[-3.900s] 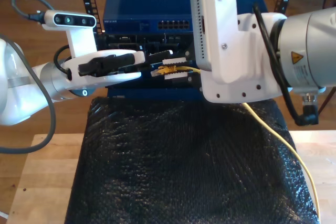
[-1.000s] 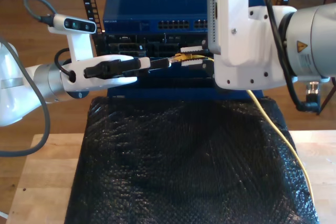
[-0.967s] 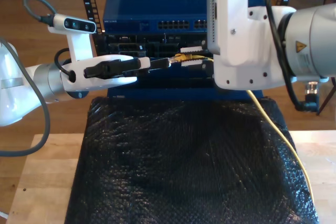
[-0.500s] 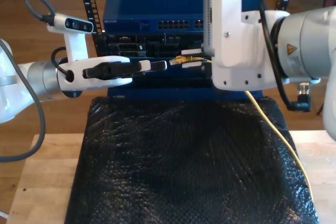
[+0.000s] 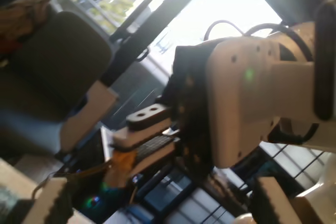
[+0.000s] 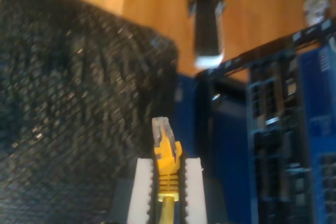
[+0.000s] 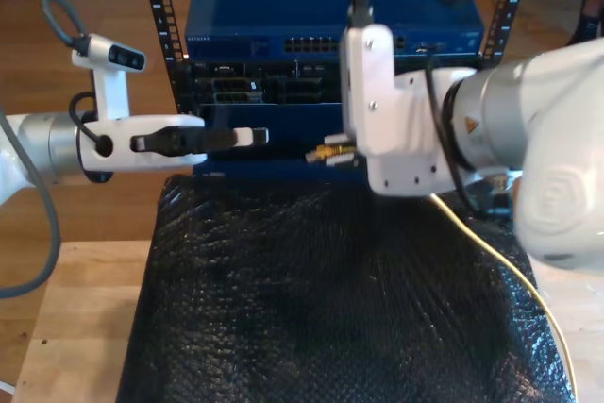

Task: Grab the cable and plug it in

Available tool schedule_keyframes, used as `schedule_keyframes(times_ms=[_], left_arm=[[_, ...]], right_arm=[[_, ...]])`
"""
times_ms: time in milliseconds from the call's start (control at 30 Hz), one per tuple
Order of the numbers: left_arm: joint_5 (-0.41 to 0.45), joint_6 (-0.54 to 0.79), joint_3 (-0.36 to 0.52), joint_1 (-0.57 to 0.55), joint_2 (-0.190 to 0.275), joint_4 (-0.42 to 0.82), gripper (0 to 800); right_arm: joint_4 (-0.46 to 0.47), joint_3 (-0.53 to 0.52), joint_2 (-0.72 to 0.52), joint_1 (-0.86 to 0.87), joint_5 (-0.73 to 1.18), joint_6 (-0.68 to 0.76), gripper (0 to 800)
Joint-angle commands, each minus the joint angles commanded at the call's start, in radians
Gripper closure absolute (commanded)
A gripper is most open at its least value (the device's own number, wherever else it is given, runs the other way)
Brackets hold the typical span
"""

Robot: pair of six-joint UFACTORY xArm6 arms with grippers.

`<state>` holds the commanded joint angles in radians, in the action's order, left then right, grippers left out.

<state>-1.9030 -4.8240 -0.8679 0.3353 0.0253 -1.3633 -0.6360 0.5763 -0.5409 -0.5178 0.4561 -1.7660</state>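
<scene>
blue rack unit [image 7: 330, 16], beyond the far edge of the black mat [image 7: 330, 309]: ports unfilled, plugging judged still to do. my second gripper [image 7: 332, 151]: clamped on the cable [image 6: 167, 167], clear plug forward, just short of the rack. my first gripper [image 7: 247, 137]: empty, fingers apart.

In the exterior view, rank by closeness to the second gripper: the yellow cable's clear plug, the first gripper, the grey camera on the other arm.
1. The clear plug of the yellow cable: clamped in my second gripper.
2. My first gripper: towards the exterior view's left, facing the plug.
3. The grey camera: farther towards the exterior view's left and higher up.
</scene>
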Motion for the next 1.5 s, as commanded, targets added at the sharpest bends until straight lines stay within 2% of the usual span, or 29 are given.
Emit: schedule_keyframes(times_ms=[167, 433, 467, 533, 600, 667, 700, 867, 1067, 1233, 1500], left_arm=[[0.037, 0.002, 0.000, 0.015, 0.014, 0.049, 10], [0.120, 0.000, 0.005, 0.020, 0.063, 0.161, 7], [0.124, 0.002, 0.006, 0.023, 0.066, 0.173, 7], [0.127, 0.000, 0.006, 0.034, 0.072, 0.189, 7], [0.127, 0.000, 0.006, 0.049, 0.072, 0.195, 7], [0.126, 0.002, 0.009, 0.063, 0.072, 0.196, 7], [0.126, 0.002, 0.017, 0.066, 0.072, 0.196, 7], [0.126, 0.002, 0.043, 0.066, 0.092, 0.198, 7], [0.127, 0.005, 0.052, 0.063, 0.094, 0.198, 7], [0.161, 0.005, 0.052, 0.061, 0.094, 0.201, 7], [0.198, 0.003, 0.072, 0.060, 0.092, 0.256, 7]], right_arm=[[0.000, -0.046, 0.058, 0.000, -0.052, -0.002, 799], [0.000, -0.051, 0.137, 0.000, -0.083, -0.003, 779], [0.000, -0.051, 0.144, 0.000, -0.094, -0.003, 750], [-0.002, -0.051, 0.153, 0.000, -0.107, -0.002, 641], [-0.002, -0.051, 0.160, 0.000, -0.107, -0.002, 604], [-0.002, -0.048, 0.163, 0.000, -0.104, -0.002, 484], [-0.002, -0.048, 0.166, 0.000, -0.104, -0.002, 475], [-0.002, -0.049, 0.166, 0.002, -0.100, -0.002, 447], [0.000, -0.052, 0.167, 0.003, -0.091, 0.000, 428], [0.003, -0.052, 0.187, 0.034, -0.075, 0.000, 409], [-0.006, 0.015, 0.207, 0.084, 0.091, 0.031, 405]])
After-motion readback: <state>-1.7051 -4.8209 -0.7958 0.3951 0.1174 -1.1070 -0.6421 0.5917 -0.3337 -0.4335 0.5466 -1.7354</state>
